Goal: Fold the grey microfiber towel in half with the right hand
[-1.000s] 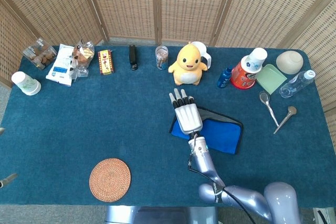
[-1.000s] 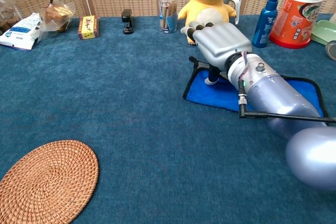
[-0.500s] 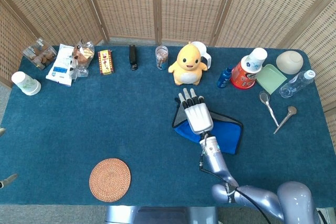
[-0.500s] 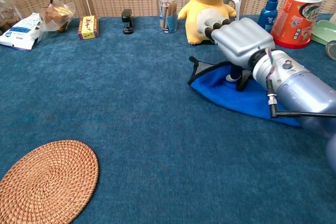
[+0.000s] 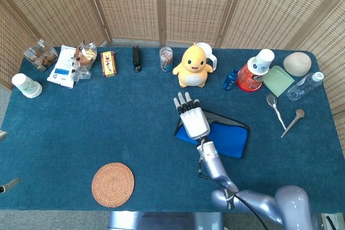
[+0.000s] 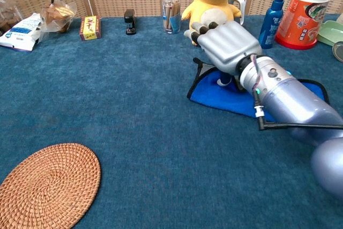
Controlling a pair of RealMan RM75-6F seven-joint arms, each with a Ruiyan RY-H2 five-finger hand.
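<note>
My right hand [image 5: 192, 119] hovers, fingers straight and spread, over the left edge of the towel [image 5: 229, 139] — blue face up, grey border — below the yellow plush duck [image 5: 192, 67]. I cannot tell whether it pinches cloth; the fold looks barely begun.

The counter [image 5: 81, 117] is covered in dark teal cloth. A yellow plush [image 5: 192, 66] is taken as landmark, standing near the back edge. Just left of it a clear jar [image 5: 166, 58] is set, then a black stapler [image 5: 136, 58], a small box [image 5: 108, 63], snack bags [image 5: 73, 64] and, farthest left, a paper cup [image 5: 25, 85]. To the plush's right a spray bottle [image 5: 230, 79], a red tub [image 5: 249, 77], a green dish [image 5: 278, 81], a bowl [image 5: 297, 63], a water bottle [image 5: 305, 85] and two spoons [image 5: 284, 115] are laid. In front of the plush the towel [image 5: 226, 137] is spread; a woven mat [image 5: 112, 184] lies far front-left.
</note>
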